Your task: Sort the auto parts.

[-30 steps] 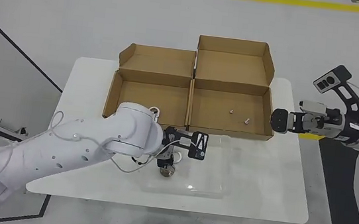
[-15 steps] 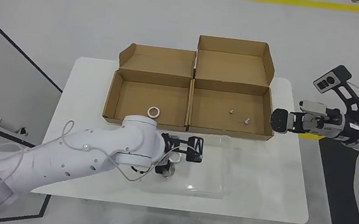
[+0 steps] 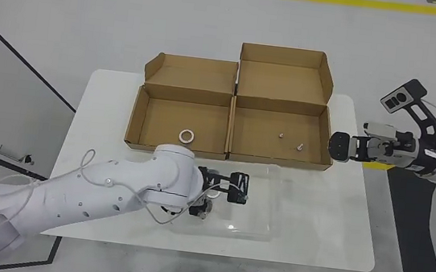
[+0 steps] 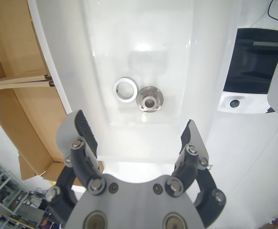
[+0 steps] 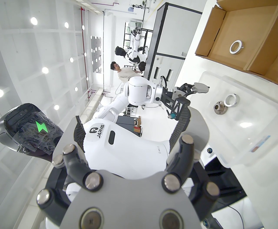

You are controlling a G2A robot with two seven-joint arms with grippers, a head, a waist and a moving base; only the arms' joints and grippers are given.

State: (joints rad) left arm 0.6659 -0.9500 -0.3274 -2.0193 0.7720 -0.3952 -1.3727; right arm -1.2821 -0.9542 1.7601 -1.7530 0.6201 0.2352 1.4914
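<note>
Left arm (image 3: pixel 114 193) swung back off cardboard box (image 4: pixel 26 54); left pincer (image 4: pixel 134 121) apart, empty, over clear tray (image 4: pixel 139 28). Ring (image 4: pixel 125 89), flanged hub (image 4: pixel 149 102) side by side in tray, just ahead of jaws. Right pincer (image 5: pixel 133 116) apart, far off.

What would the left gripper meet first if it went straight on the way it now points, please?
The left gripper, jaws open, points into the clear tray. Straight ahead lie the metal ring and the flanged hub, side by side; it would probably meet one of them first, though which is unclear.
</note>
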